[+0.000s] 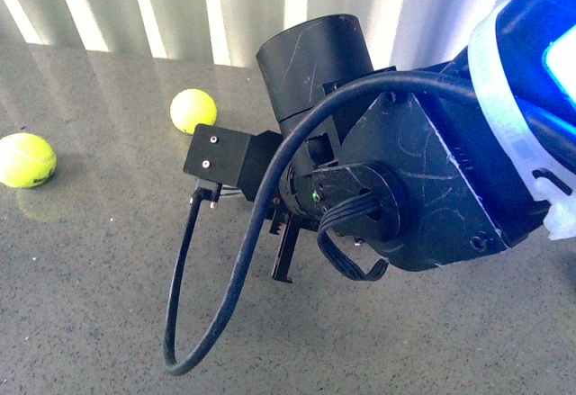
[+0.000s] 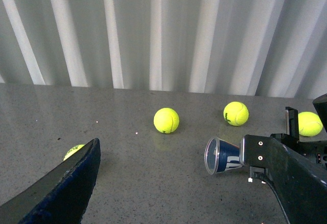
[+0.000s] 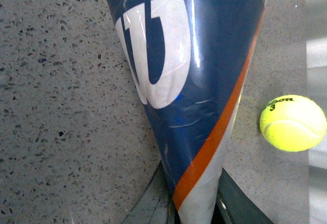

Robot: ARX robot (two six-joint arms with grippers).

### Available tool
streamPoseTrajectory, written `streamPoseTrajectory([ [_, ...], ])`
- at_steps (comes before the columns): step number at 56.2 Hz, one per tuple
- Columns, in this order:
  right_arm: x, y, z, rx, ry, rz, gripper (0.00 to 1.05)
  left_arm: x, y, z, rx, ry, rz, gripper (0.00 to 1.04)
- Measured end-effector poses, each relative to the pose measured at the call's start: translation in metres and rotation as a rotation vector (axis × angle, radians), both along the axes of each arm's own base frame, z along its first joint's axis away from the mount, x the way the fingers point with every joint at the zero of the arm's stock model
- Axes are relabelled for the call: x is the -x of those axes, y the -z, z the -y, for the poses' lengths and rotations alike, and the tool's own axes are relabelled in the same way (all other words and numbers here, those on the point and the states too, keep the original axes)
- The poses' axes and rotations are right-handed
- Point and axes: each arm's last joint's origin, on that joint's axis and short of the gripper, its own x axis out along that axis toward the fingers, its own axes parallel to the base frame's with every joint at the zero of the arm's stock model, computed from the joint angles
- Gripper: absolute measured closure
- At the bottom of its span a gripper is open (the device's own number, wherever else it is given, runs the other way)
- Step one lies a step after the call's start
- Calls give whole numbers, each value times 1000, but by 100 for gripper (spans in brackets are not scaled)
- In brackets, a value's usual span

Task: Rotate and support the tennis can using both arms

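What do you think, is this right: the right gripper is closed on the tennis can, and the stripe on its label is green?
One thing is wrong: the stripe on the tennis can is orange, not green, as the right wrist view shows. The right gripper is indeed closed on the can.

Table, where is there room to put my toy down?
Bare table lies nearer than the two tennis balls, left of the hanging cable. It is crowded around the tennis can, where the right arm and more balls sit.
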Motion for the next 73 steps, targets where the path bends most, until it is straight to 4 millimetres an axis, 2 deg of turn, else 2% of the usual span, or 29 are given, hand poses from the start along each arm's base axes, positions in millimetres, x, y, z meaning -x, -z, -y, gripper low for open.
streamPoseTrajectory([
  [28,1,5,-6,-22,25,-53,99,0,0,0,0,0,0,7],
  [38,3,6,-6,-45,49,-85,66,0,0,0,0,0,0,7],
  [44,4,8,-5,-46,56,-98,42,0,0,0,0,0,0,7],
  [51,9,11,-1,-35,56,-114,24,0,0,0,0,0,0,7],
  [56,14,8,4,-26,59,-127,6,0,0,0,0,0,0,7],
  [68,24,-15,14,-37,60,-113,7,0,0,0,0,0,0,7],
  [73,29,-22,25,-32,75,-115,7,0,0,0,0,0,0,7],
])
